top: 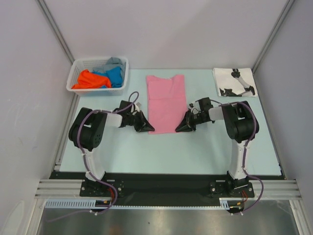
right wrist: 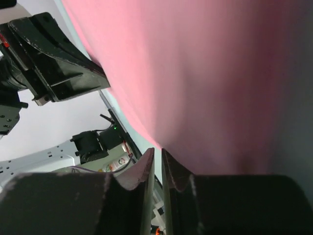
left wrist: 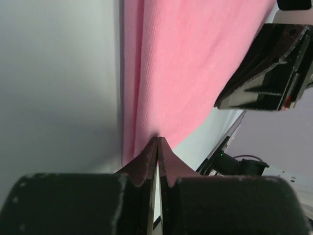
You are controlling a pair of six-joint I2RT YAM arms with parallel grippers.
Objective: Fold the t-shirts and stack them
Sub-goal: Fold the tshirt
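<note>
The pink t-shirt (top: 166,100) lies flat in the middle of the table as a long narrow strip, collar end far. My left gripper (top: 149,129) is at its near left corner and my right gripper (top: 179,129) at its near right corner. In the left wrist view the left gripper (left wrist: 158,139) has its jaws pressed together on the pink cloth's (left wrist: 186,63) edge. In the right wrist view the right gripper (right wrist: 157,151) is closed to a thin slit at the pink hem (right wrist: 210,73). Orange (top: 88,80), blue (top: 113,76) and grey (top: 113,61) shirts lie in the basket. A white shirt with black print (top: 234,82) lies folded at the far right.
The white lattice basket (top: 98,90) stands at the far left corner of the table. Grey walls and metal posts close the table in on both sides and behind. Each arm's fingers show in the other's wrist view, the right one (left wrist: 266,68) and the left one (right wrist: 54,63).
</note>
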